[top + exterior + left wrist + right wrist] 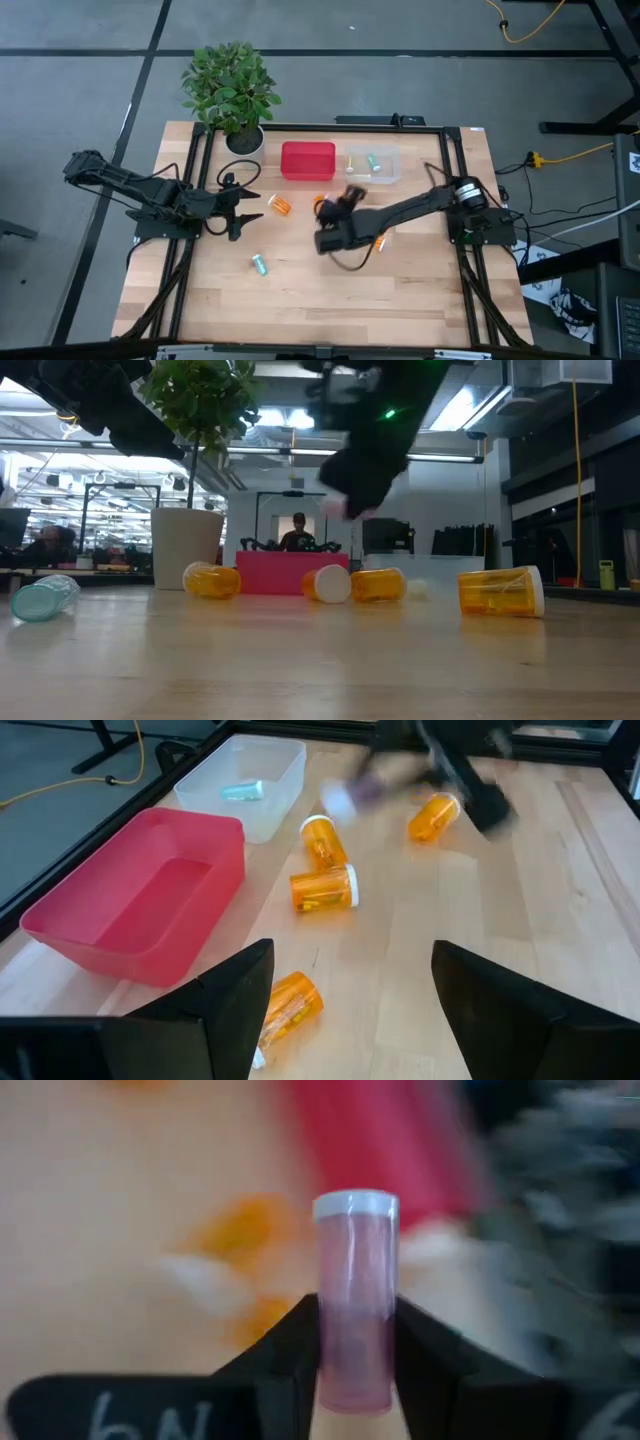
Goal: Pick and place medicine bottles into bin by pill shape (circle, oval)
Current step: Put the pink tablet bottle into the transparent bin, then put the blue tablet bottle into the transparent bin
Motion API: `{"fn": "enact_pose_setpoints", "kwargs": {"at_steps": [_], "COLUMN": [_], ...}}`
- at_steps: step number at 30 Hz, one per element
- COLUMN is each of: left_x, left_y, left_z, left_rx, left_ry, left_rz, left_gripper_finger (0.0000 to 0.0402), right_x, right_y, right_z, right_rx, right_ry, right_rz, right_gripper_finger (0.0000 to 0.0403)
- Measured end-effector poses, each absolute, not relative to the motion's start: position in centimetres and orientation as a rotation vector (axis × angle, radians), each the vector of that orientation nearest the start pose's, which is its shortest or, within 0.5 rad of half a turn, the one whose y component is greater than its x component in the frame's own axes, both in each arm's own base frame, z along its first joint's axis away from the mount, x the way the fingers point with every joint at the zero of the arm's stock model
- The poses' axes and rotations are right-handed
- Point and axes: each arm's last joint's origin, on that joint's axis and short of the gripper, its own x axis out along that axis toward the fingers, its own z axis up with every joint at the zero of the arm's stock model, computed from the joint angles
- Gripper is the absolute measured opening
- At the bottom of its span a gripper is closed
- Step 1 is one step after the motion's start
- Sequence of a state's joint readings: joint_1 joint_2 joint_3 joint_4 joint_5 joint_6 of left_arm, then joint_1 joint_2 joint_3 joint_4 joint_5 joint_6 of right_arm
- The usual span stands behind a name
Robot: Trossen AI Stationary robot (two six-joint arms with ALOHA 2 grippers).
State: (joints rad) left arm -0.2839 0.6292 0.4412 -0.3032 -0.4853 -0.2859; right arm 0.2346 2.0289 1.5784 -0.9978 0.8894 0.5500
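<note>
My right gripper [355, 1355] is shut on a pale purple bottle with a white cap [355, 1280]. It is over the table's middle [345, 195], near the red bin [307, 160] and the clear bin [375, 165], and shows blurred. My left gripper [350, 1010] is open and empty at the table's left [248, 205], with an orange bottle [290, 1005] lying on its side just before it. Other orange bottles [325, 888] [320, 838] [435, 817] lie on their sides mid-table. A teal bottle [259, 264] lies nearer the front edge. My right gripper pinches the purple bottle's body [352, 1330] between its two fingers, one on each side. The bottle lies along the fingers, its capped end [355, 1205] sticking out past the fingertips. In the low view the gripper [365, 460] is well above the tabletop, so the bottle is lifted clear.
The clear bin holds a teal bottle [242, 790]. The red bin [140, 910] shows nothing inside. A potted plant [232, 85] stands at the far left corner. A black frame rail [195, 200] runs along each side of the table. A person shows in the room beyond [298, 532].
</note>
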Motion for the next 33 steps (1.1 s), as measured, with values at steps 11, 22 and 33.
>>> {"fn": "enact_pose_setpoints", "kwargs": {"at_steps": [11,22,33], "left_x": [13.9,13.9,13.9], "left_y": [-2.6,-2.6,-2.6], "left_z": [22.8,22.8,22.8], "left_rx": [-0.096,-0.094,-0.094], "left_ry": [0.423,0.424,0.424], "left_rz": [0.26,0.26,0.26], "left_gripper_finger": [0.0265,0.0265,0.0265], "right_x": [33.6,33.7,35.1], "right_y": [-2.6,-7.6,-7.3], "right_z": [24.8,24.3,24.2], "right_rx": [-0.07,0.074,0.056], "right_ry": [1.112,1.288,1.23], "right_rz": [-1.331,-1.229,-1.125], "right_gripper_finger": [0.0104,0.0154,0.0231]}}
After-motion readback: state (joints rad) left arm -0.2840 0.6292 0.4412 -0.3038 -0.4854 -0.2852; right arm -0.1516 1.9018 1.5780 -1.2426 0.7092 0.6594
